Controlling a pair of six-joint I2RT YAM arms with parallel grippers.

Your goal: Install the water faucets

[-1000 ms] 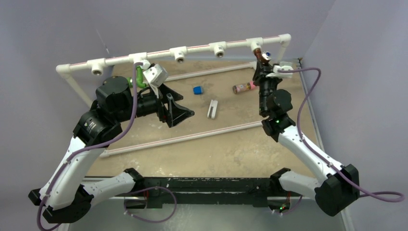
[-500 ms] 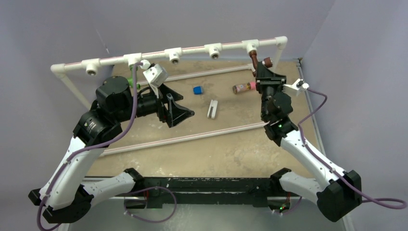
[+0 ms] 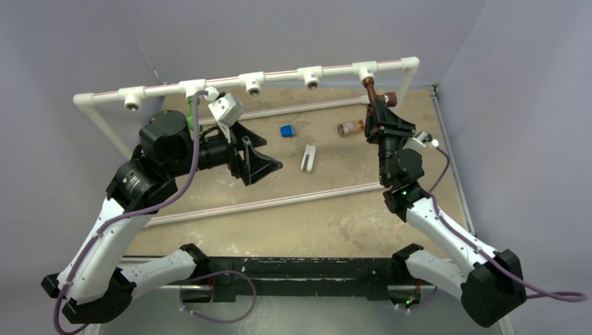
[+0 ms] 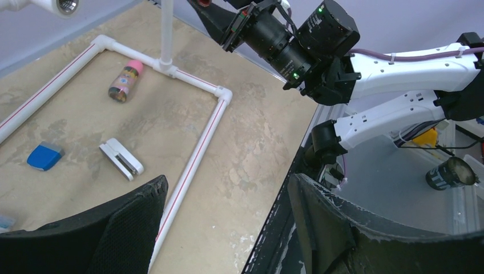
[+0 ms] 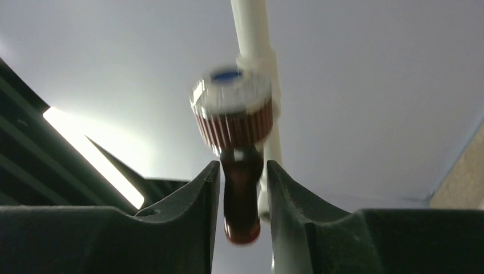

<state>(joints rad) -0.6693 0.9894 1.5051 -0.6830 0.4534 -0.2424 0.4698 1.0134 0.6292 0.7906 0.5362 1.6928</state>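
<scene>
The dark reddish-brown faucet (image 3: 371,88) hangs from the rightmost white tee (image 3: 364,69) on the raised pipe rail. My right gripper (image 3: 378,106) reaches up to it and is opening around its body. In the right wrist view the faucet (image 5: 242,194) sits between the two jaws of the gripper (image 5: 242,171), its ribbed knob with a blue centre (image 5: 231,108) above them. The bright green faucet (image 3: 189,108) hangs under a left tee (image 3: 193,86), mostly hidden behind my left arm. My left gripper (image 3: 264,151) is open and empty, held above the table (image 4: 228,188).
A brownish cylinder with a pink cap (image 3: 352,127) (image 4: 124,83), a blue block (image 3: 286,130) (image 4: 44,156) and a white clip piece (image 3: 308,157) (image 4: 121,158) lie on the sandy table inside the frame. Low white frame pipes (image 3: 279,199) cross the table.
My right wrist has rotated while gripping the reddish-brown faucet, its camera mount swinging round to the lower right. The pipe rail has shifted slightly left. The left arm has not moved.
</scene>
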